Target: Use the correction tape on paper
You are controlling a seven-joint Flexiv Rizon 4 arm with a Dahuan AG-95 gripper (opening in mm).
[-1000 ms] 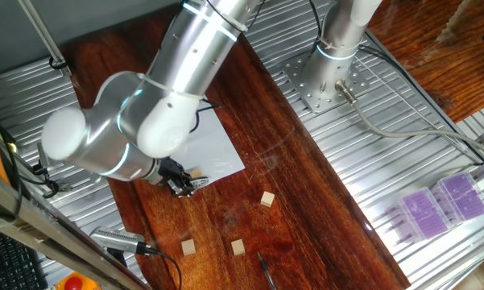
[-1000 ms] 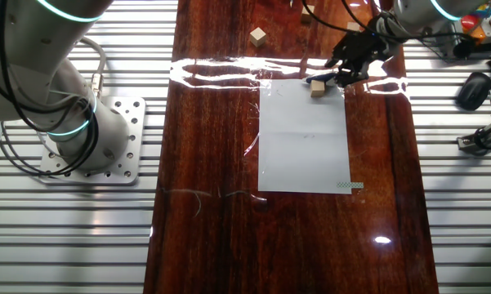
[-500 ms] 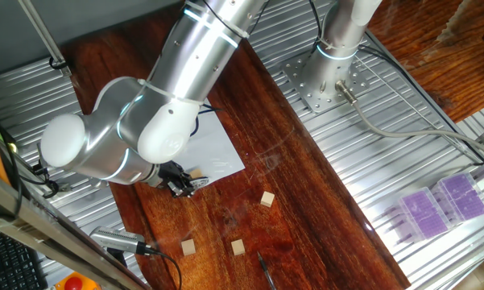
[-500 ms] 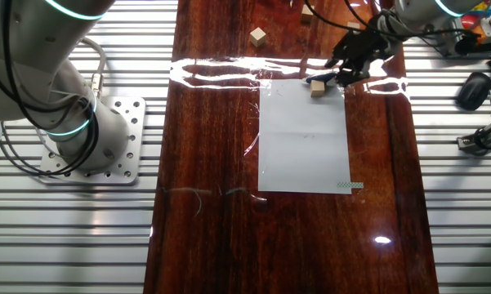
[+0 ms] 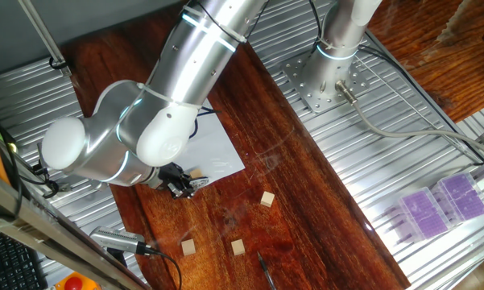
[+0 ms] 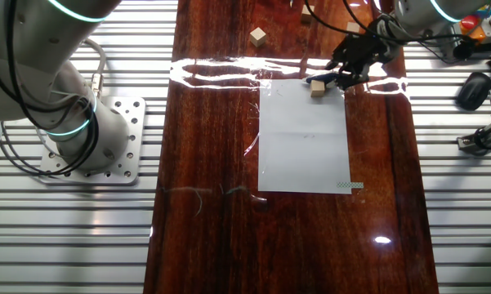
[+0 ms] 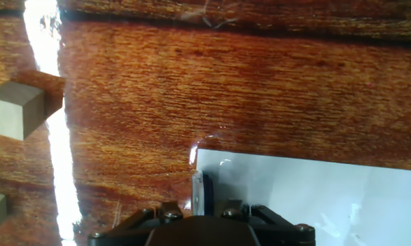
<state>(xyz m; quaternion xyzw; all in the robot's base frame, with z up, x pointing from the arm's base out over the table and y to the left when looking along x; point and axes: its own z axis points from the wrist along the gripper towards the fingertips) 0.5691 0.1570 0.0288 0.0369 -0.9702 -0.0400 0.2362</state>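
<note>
The white paper [image 6: 304, 135] lies flat on the dark wooden table; it also shows in one fixed view [image 5: 219, 149] and the hand view [image 7: 314, 198]. My gripper [image 6: 345, 73] is low at the paper's far corner, also seen in one fixed view [image 5: 180, 186]. In the hand view the gripper [image 7: 202, 208] is shut on the correction tape [image 7: 200, 193], a thin dark and translucent edge standing on the paper's corner. The tape shows as a dark bit [image 6: 317, 80] beside the fingers. A tan wooden cube [image 6: 318, 91] sits right beside it.
Loose wooden cubes lie on the table [image 5: 267, 199] [image 5: 238, 246] [image 5: 188, 246]; two show left in the hand view [image 7: 14, 109]. Another cube [image 6: 258, 35] sits farther off. A pen [image 5: 264, 270] lies near the front edge. Purple boxes [image 5: 439, 205] rest on the metal bench.
The arm's upper links have shifted slightly. The gripper stays at the paper's corner, still holding the tape.
</note>
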